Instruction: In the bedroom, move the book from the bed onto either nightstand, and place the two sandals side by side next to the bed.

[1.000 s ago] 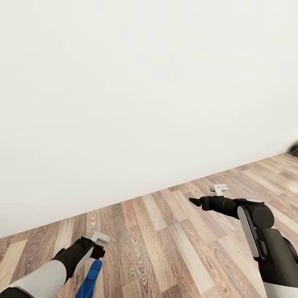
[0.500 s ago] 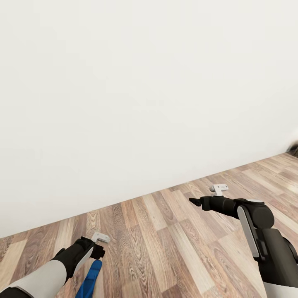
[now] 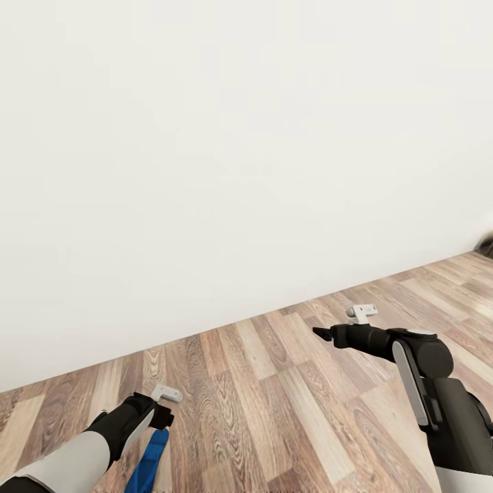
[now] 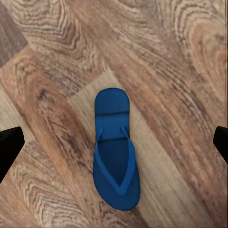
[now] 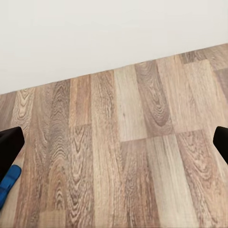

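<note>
Hovering unmoved over the past second, the left gripper (image 4: 114, 142) stays spread wide above a blue sandal (image 4: 115, 153) flat on the floor (image 4: 180, 71); right gripper (image 5: 114, 142) equally released, so nothing is grasped yet.

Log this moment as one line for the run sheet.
left gripper: open, above bright blue flat sandal lying on wood-plank floor | right gripper: open, holding nothing | facing white wall

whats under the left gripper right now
A blue sandal lies flat on the wood-plank floor below the open left gripper. What the sole covers cannot be seen.
</note>
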`<state>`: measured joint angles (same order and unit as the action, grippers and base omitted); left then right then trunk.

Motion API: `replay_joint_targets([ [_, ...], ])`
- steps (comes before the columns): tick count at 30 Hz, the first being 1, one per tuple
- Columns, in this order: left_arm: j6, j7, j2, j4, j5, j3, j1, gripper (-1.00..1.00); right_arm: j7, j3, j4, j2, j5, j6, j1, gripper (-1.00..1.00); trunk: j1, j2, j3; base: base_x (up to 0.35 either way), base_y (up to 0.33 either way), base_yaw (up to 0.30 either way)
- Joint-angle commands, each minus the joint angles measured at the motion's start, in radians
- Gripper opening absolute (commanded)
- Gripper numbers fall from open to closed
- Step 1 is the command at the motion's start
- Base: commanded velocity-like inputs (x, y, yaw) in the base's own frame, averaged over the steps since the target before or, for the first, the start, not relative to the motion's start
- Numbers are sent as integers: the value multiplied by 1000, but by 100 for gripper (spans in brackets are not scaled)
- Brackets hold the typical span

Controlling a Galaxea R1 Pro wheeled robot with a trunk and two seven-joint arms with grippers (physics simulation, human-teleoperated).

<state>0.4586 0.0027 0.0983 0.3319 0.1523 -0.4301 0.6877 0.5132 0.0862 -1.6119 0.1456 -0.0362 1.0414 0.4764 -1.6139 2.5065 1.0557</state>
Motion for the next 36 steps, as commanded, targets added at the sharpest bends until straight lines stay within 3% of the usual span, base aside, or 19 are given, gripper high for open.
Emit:
replay_joint_targets([
  [1, 5, 1, 1, 2, 9, -6, 0, 100, 0, 1, -1, 0, -4, 6, 1, 100, 0, 1, 5, 0, 0, 0],
  [5, -5, 2, -9, 7, 11, 13, -10, 100, 0, -1, -1, -5, -3, 6, -1, 100, -2, 2, 20, 0, 0, 0],
  [25, -5, 0, -14, 51, 13, 23, -8, 100, -1, -1, -2, -7, -2, 6, -4, 100, -11, 6, 98, 0, 0, 0],
  [30, 56, 0, -7, 162, 12, 31, -1, 100, -1, -3, -2, -8, -2, 6, -4, 100, -13, 7, 117, 0, 0, 0],
  [35, 157, 1, 0, 272, 9, 101, 1, 100, -2, -6, -2, -9, -2, 6, -4, 100, -15, 9, 136, 0, 0, 0],
  [36, 157, 1, 0, 272, 9, 101, 1, 100, -2, -6, -2, -9, -2, 6, -4, 100, -16, 9, 140, 0, 0, 0],
])
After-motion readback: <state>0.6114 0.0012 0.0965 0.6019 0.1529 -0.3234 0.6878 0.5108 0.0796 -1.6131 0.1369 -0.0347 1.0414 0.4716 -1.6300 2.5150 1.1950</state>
